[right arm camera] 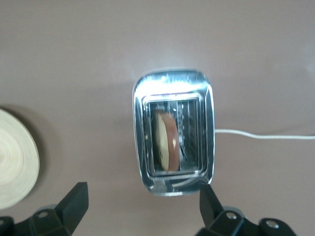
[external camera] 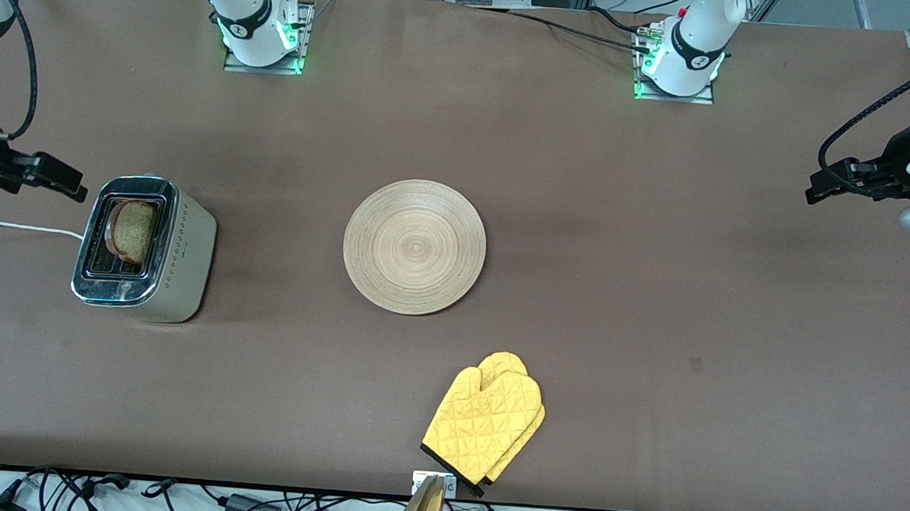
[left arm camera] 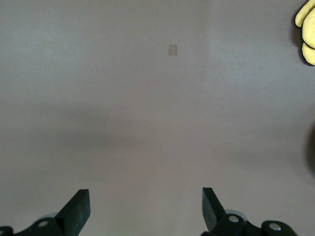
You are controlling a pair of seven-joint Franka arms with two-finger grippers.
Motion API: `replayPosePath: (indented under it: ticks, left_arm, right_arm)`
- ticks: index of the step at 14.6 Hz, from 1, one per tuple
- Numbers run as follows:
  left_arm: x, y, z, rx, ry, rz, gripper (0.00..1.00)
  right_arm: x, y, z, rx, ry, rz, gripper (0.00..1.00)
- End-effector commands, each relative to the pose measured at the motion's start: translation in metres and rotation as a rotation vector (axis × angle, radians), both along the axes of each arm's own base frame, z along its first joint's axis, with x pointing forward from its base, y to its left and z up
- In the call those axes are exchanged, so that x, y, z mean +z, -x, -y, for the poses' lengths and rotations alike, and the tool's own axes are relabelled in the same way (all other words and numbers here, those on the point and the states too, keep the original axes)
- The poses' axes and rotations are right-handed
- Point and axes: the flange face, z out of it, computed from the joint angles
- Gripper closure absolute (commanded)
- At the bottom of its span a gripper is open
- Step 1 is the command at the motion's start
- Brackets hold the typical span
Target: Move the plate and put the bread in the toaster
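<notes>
The toaster [external camera: 184, 261] stands at the right arm's end of the table. The bread [external camera: 133, 231] sits upright in one of its slots and also shows in the right wrist view [right arm camera: 166, 140], inside the chrome top of the toaster [right arm camera: 209, 147]. The plate [external camera: 414, 245] lies empty at the table's middle; its edge shows in the right wrist view [right arm camera: 15, 162]. My right gripper [external camera: 65, 180] is open and empty, in the air over the table beside the toaster [right arm camera: 142, 196]. My left gripper [external camera: 817, 189] is open and empty over bare table at the left arm's end [left arm camera: 145, 204].
A yellow oven mitt [external camera: 485, 424] lies near the table's front edge, nearer to the front camera than the plate; it also shows in the left wrist view [left arm camera: 306, 29]. The toaster's white cord [external camera: 12, 226] runs off the right arm's end of the table.
</notes>
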Motion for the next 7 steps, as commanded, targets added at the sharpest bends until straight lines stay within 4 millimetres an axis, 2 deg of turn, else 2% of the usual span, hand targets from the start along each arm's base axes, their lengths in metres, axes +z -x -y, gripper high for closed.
replayPosePath:
  ticks: [1, 3, 7]
  left_arm:
    - [0.0066, 0.0008, -0.0013, 0.000, 0.008, -0.002, 0.00]
    - [0.0066, 0.0008, -0.0013, 0.000, 0.008, -0.002, 0.00]
    - [0.0076, 0.0009, -0.0004, -0.003, 0.007, 0.001, 0.00]
  right_arm:
    - [-0.0045, 0.0394, -0.0007, 0.058, 0.001, 0.000, 0.00]
    - [-0.0051, 0.0494, -0.0025, 0.057, -0.009, -0.002, 0.00]
    - [-0.0010, 0.0475, -0.0026, 0.057, 0.000, 0.018, 0.00]
